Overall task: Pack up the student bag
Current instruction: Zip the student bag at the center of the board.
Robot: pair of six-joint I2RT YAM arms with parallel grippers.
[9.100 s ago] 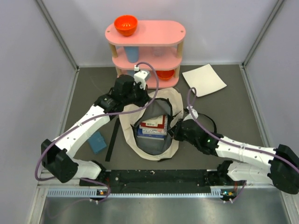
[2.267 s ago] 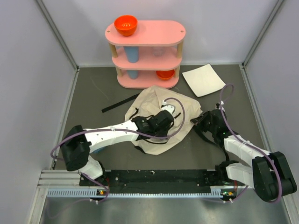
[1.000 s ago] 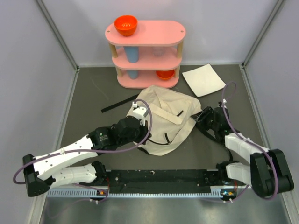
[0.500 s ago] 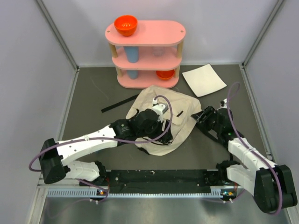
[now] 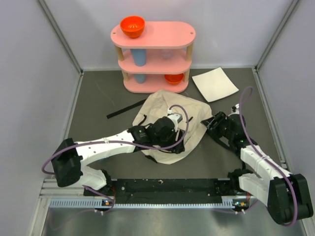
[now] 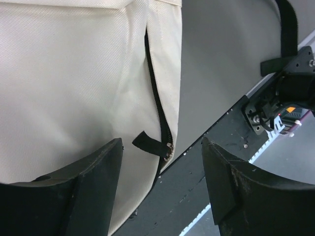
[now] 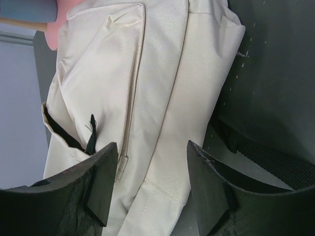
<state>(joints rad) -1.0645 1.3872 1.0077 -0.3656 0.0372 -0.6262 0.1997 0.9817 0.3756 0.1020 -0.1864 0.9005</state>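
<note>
My left gripper (image 6: pixel 160 143) and right gripper (image 7: pixel 151 146) are both spread, empty, at the slumped, woven cream student bag (image 6: pixel 74 73).

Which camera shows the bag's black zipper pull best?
Left wrist view: the zipper pull sits sharp and close between the fingers. Right wrist shows only a thin dark tab; overhead, none is discernible.

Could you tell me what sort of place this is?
Likely a robot test cell: plain grey walls box in a dark table, with a pink shelf and cream backpack as props.
</note>
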